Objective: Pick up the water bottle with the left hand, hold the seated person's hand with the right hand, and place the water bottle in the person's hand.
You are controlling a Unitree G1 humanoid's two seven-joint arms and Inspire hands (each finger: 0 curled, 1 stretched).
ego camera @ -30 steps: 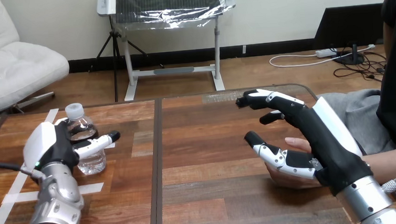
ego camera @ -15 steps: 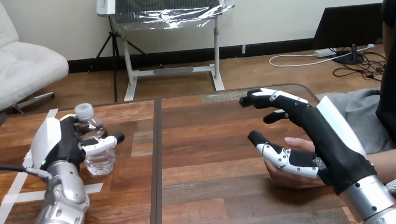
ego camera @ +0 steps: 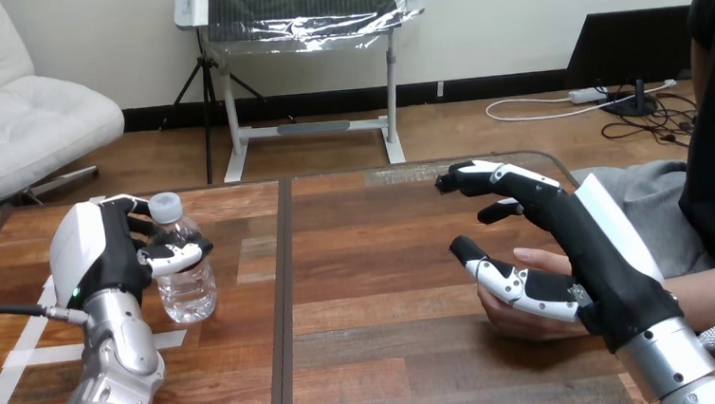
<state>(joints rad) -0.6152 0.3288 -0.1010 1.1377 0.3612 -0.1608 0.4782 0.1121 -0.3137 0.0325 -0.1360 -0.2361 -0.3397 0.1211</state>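
So the small clear plastic water bottle [ego camera: 186, 280] with the white screw cap is upright on the left part of the brown wood-plank table [ego camera: 377, 258], just beside the dark seam that runs between the boards. The plastic is thin and ribbed, and there's water inside. If there's any print on it, it's too small to make out.

The robot's left hand [ego camera: 110, 257], black with glossy white shells on its back, is wrapped round the bottle's upper half. Its thumb crosses the front below the neck and its fingers curl in from behind, so that's a proper grasp. The base is resting on the wood. Strips of white tape [ego camera: 32, 356] are stuck flat on the table near the silver forearm.

Over on the right, the robot's right hand [ego camera: 575, 244] is loose and spread, with the fingers gently bent and pointing out across the table. The person's hand [ego camera: 523, 319] lies low at the table's right side, directly under the thumb and palm. I can't say for sure whether the two are touching.
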